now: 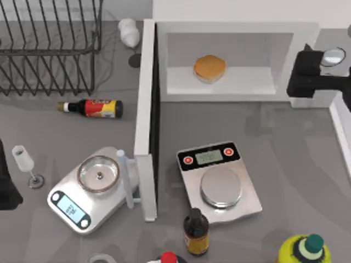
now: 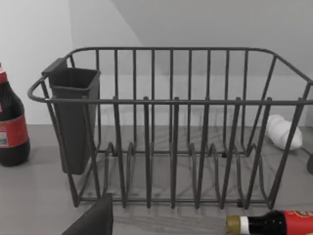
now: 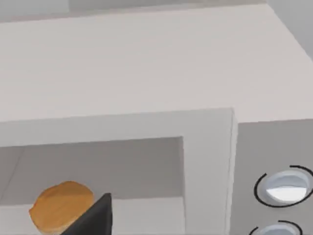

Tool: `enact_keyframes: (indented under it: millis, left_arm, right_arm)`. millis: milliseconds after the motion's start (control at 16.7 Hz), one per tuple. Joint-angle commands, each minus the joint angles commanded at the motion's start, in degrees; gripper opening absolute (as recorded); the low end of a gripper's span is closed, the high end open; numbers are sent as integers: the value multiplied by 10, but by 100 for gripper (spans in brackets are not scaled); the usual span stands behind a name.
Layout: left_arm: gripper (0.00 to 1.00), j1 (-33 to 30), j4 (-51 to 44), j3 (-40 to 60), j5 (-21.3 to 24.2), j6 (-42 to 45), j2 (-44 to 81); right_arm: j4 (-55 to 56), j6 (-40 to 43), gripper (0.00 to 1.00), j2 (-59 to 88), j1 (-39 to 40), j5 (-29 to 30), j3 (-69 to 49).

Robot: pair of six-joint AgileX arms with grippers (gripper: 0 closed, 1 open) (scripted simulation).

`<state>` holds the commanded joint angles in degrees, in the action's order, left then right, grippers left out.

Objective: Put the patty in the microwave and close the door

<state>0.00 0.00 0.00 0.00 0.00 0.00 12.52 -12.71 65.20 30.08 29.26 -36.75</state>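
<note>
The white microwave (image 1: 236, 30) stands at the back of the table with its cavity open. The golden-brown patty (image 1: 209, 68) lies on the cavity floor, and the right wrist view shows this patty (image 3: 61, 205) free, beside one dark fingertip (image 3: 95, 218). The door (image 1: 146, 109) is swung fully out toward the front, its white bar handle (image 1: 127, 181) on its left face. My right gripper (image 1: 301, 74) hovers open before the knob panel (image 3: 283, 186), right of the patty and holding nothing. My left gripper (image 1: 4, 183) is parked open at the table's left edge.
A wire dish rack (image 1: 49, 49) fills the back left, with a sauce bottle (image 1: 93, 108) lying before it. A wine glass (image 1: 24, 161) and a white scale (image 1: 90, 189) sit left of the door. A silver scale (image 1: 219, 183), a dark bottle (image 1: 196, 233) and a yellow bottle (image 1: 304, 249) stand in front.
</note>
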Motion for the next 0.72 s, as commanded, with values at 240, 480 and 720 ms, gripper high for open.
enact_keyframes:
  millis: [240, 480, 720]
  left_arm:
    - [100, 0, 0, 0, 0, 0, 0]
    - [100, 0, 0, 0, 0, 0, 0]
    - [100, 0, 0, 0, 0, 0, 0]
  right_arm:
    - [-44, 44, 100, -258, -103, -102, 127]
    - [-85, 86, 100, -482, -202, -198, 248]
    - [-115, 117, 100, -615, -276, -269, 338]
